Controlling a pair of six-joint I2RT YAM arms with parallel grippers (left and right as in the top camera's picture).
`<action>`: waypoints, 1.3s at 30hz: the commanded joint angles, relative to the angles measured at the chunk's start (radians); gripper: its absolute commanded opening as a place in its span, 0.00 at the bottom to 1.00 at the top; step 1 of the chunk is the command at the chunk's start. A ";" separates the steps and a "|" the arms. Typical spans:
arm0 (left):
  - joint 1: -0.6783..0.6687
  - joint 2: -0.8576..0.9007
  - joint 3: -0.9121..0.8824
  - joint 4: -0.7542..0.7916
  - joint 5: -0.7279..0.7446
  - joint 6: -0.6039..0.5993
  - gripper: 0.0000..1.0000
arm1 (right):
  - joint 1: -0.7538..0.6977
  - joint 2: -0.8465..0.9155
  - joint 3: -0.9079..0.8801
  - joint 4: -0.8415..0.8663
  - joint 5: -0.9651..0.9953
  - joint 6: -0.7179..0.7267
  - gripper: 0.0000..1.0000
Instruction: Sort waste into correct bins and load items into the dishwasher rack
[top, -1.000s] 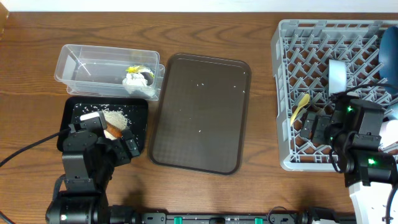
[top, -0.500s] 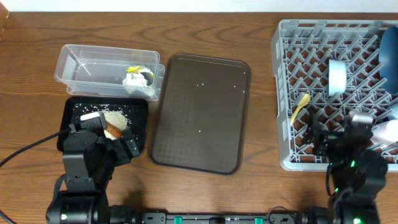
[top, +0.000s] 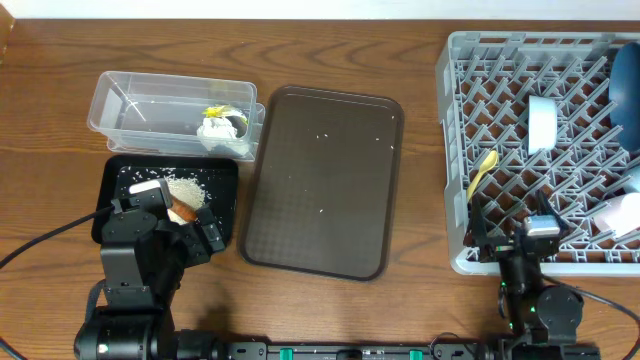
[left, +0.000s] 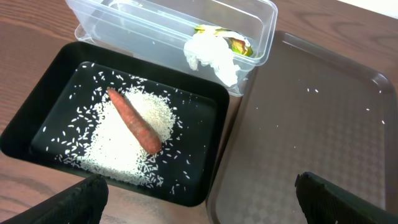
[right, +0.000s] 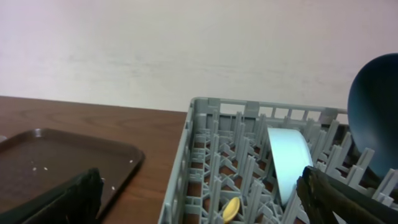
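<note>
Both claws wide, empty. Left gripper (left: 200, 198) by glossy black tray (left: 215, 155): loose rice (left: 127, 143), tapered carrot (left: 134, 121). Crumpled wrappers (left: 211, 53) in clear tub (left: 155, 31). Right gripper (right: 199, 198) faces latticed grey rack (right: 205, 109); rounded dark-blue bowl (right: 373, 106), yellow spoon (right: 231, 208) inside.

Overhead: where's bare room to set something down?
Free: the brown tray, nearly bare; the table strip between it and the rack; the clear tub, left end. Crowded: the black tray, under rice and carrot; the rack's right side.
</note>
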 joint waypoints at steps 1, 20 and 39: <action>-0.003 -0.001 -0.003 0.001 -0.012 -0.002 0.98 | 0.007 -0.051 -0.039 0.006 0.009 -0.064 0.99; -0.003 -0.001 -0.003 0.001 -0.012 -0.002 0.98 | 0.000 -0.056 -0.041 -0.124 0.009 -0.097 0.99; -0.003 -0.001 -0.003 0.001 -0.012 -0.002 0.98 | 0.000 -0.056 -0.041 -0.124 0.009 -0.097 0.99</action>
